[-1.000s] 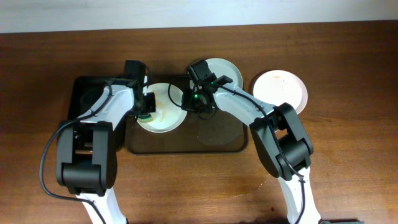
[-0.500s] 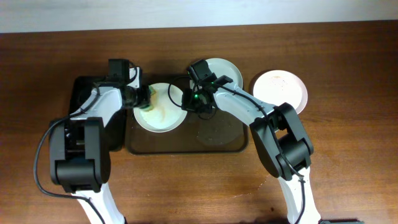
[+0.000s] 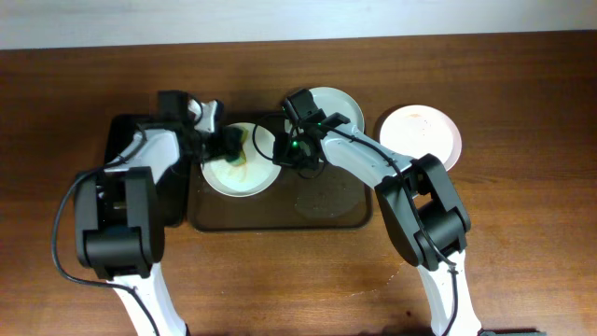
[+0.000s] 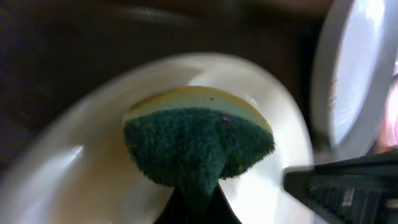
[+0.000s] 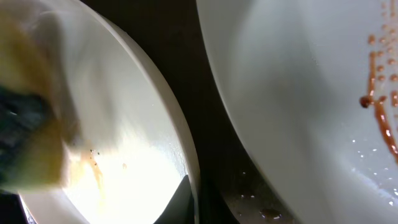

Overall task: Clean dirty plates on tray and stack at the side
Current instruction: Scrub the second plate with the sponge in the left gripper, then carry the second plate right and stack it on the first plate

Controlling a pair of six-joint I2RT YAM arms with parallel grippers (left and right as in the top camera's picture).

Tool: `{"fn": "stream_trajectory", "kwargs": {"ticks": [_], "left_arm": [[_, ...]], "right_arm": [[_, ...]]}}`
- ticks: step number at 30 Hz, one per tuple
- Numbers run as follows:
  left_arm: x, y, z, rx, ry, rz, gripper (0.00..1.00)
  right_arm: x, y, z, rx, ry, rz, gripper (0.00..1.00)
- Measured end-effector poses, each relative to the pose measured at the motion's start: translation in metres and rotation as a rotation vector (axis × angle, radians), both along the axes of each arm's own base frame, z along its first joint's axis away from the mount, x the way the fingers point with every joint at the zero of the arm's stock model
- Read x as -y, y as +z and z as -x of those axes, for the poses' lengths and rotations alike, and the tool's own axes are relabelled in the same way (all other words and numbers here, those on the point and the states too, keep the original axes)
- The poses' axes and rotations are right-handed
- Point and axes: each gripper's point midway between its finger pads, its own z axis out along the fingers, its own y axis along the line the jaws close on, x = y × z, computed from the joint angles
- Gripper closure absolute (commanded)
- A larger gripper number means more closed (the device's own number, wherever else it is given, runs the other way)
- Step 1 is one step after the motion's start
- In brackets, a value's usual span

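Note:
A white plate with yellowish smears lies on the dark tray. My left gripper is shut on a green and yellow sponge and presses it on the plate. My right gripper is shut on that plate's right rim. A second white plate with red sauce streaks sits at the tray's back right. A pinkish dirty plate lies on the table to the right of the tray.
A black bin stands against the tray's left side. Drops of water lie on the tray's bare right half. Brown table surface surrounds the tray.
My left gripper has swung the sponge from the plate's left part up and right toward its top centre. The right gripper has held still on the rim.

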Motion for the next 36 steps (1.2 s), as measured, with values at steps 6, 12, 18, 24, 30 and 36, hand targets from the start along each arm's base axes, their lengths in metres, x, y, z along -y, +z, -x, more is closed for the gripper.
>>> {"fn": "stream_trajectory", "kwargs": {"ticks": [6, 12, 18, 24, 30, 36], "left_arm": [[-0.034, 0.108, -0.062, 0.179, 0.039, 0.134, 0.99], [-0.081, 0.139, -0.070, 0.217, 0.113, 0.169, 0.99], [-0.112, 0.115, -0.058, 0.104, 0.215, 0.062, 0.99], [-0.119, 0.107, -0.056, 0.083, 0.240, 0.005, 0.99], [-0.120, 0.105, -0.054, 0.071, 0.245, -0.004, 0.99], [-0.120, 0.104, -0.054, 0.067, 0.246, -0.006, 0.99]], "right_arm": [[-0.003, 0.002, 0.002, 0.001, 0.030, -0.015, 0.96], [0.016, 0.027, 0.013, 0.064, 0.134, 0.105, 0.96], [0.043, 0.124, 0.017, 0.419, 0.179, 0.480, 0.96], [0.061, 0.190, 0.021, 0.779, 0.059, 1.023, 0.96], [0.058, 0.234, 0.041, 0.956, -0.041, 1.247, 0.96], [0.048, 0.245, 0.053, 1.014, -0.053, 1.284, 0.96]]}}
